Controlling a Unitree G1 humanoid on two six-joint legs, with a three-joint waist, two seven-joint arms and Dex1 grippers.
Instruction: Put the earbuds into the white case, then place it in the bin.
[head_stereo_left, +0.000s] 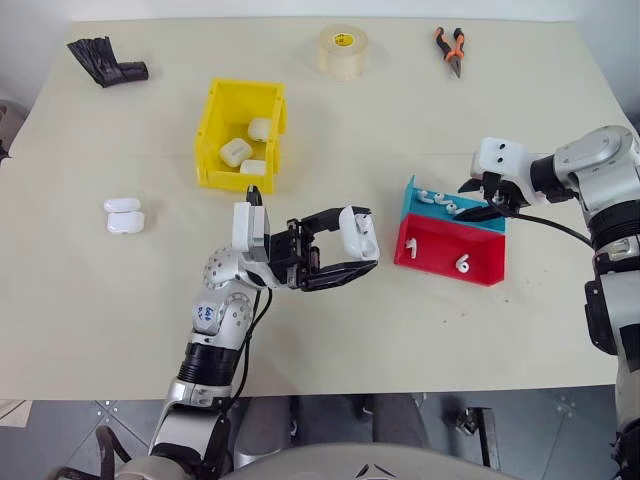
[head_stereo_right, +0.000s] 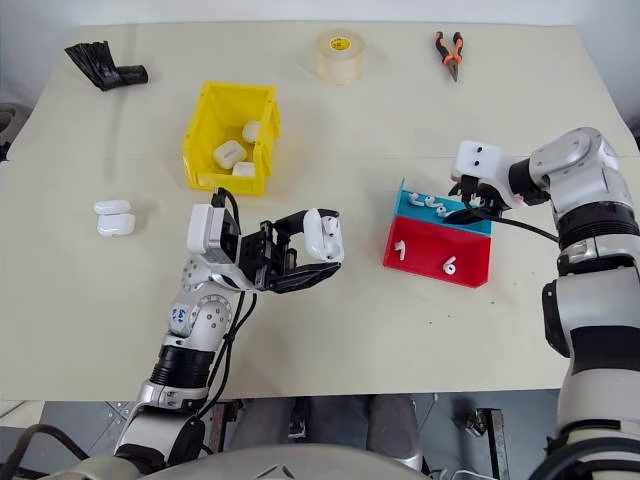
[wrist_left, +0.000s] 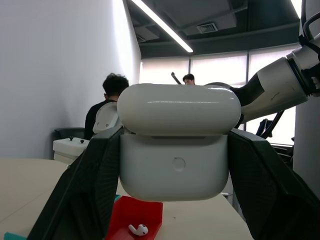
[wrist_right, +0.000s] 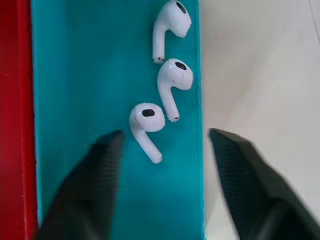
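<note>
The left gripper (head_stereo_left: 345, 245) clamps the white case (head_stereo_left: 357, 230) above the table (head_stereo_left: 400, 330), lid raised. The right gripper (wrist_right: 165, 165) hangs with fingers apart over three earbuds (wrist_right: 146, 120) in the teal tray (wrist_right: 80, 90). The yellow bin (head_stereo_left: 215, 115) holds three cases.

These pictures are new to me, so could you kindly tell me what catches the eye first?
The left gripper holds a white case with its lid ajar above the middle of the table. To the right, the right gripper hangs open over the teal tray, where three earbuds lie. Farther back, the yellow bin already holds three cases.
</note>
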